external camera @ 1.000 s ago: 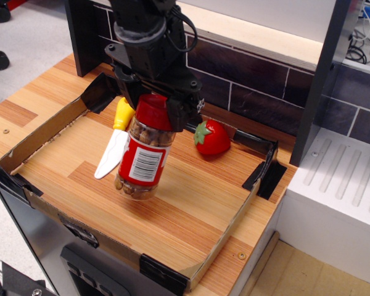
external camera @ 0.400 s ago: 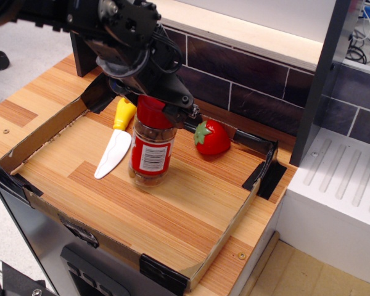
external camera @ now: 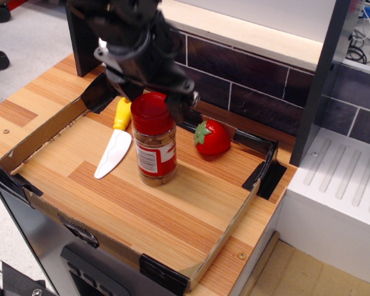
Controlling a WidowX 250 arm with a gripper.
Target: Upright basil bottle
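The basil bottle (external camera: 155, 145) stands upright on the wooden floor of the cardboard tray (external camera: 42, 133). It is a clear jar with a red cap, a red-and-white label and brownish contents. My black gripper (external camera: 149, 97) hovers just above and behind the cap. Its fingers (external camera: 176, 106) are spread to either side of the cap and do not clamp it. The cap top is in full view.
A toy strawberry (external camera: 211, 137) lies right of the bottle. A toy knife (external camera: 113, 150) with a yellow handle lies left of it. The tray has low cardboard walls with black corner clips. A dark post (external camera: 320, 74) and a white ribbed unit (external camera: 339, 185) stand at the right.
The bottle went from tilted and held off the board to standing upright on it. My gripper has let go of the cap and pulled up and back a little.
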